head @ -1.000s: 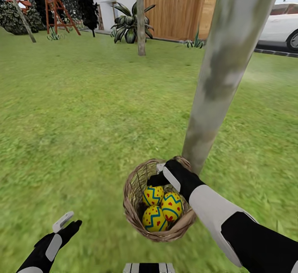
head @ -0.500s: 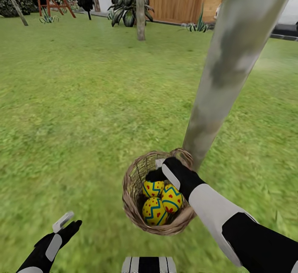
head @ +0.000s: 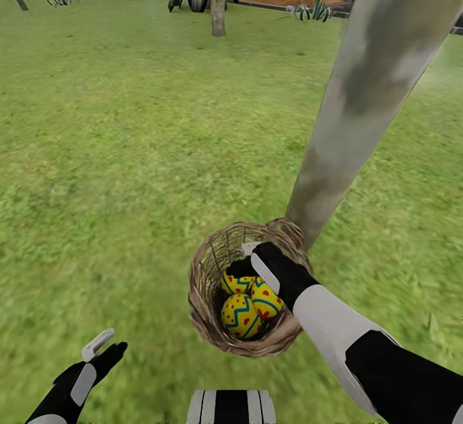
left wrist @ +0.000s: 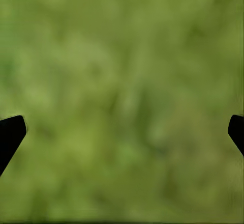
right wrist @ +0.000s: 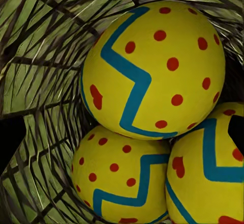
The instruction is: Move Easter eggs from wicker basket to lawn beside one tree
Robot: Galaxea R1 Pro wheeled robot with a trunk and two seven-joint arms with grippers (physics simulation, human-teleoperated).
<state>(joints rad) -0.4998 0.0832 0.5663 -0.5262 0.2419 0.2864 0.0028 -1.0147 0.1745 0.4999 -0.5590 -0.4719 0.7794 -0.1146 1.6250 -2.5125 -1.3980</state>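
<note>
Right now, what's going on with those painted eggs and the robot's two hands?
Right gripper open, down inside wicker basket, above the eggs. All three Easter eggs in basket. Left gripper open, over lawn. Tree trunk beside basket.

Easter eggs [right wrist: 152, 66]: bright yellow, each with a blue-green zigzag band and scattered small red dots. Wicker basket [head: 204, 308]: brown-tan open weave, green showing through the gaps between strands. Lawn [head: 128, 141]: bright green, mottled with paler yellowish patches. Tree [head: 366, 96]: pale grey-beige trunk, blotched with darker olive-grey and lighter whitish patches. Right tool [head: 247, 260]: black with a white strip; arm behind it white, then black. Left tool [head: 103, 347]: black with a pale grey-white finger.
</note>
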